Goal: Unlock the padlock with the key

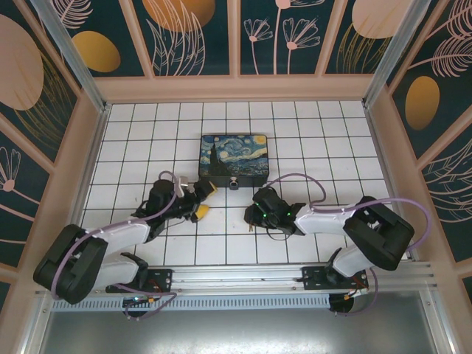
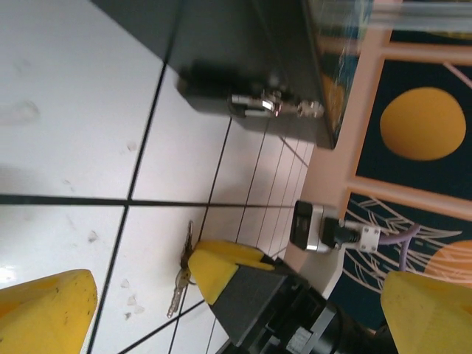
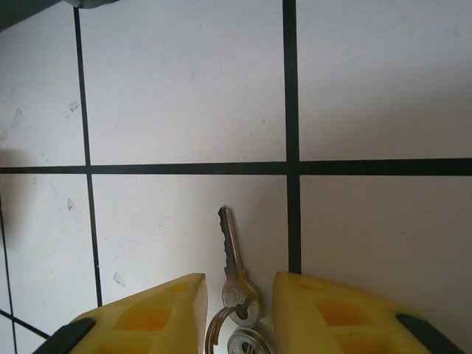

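Straddling the key (image 3: 230,243) with the right gripper (image 3: 237,284), fingers (image 3: 147,317) partly spread either side of its head, not pinching it; lying flat on the tiled worktop (image 1: 147,133) midway across, toward the near edge from the padlock (image 1: 233,184) on the Starry Night box (image 1: 234,157); left gripper (image 1: 203,201) spread wide beside the padlock

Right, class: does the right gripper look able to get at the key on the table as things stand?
Probably yes. The right gripper hangs just over the table with one yellow finger on each side of the key, jaws apart, and nothing lies between them and it.
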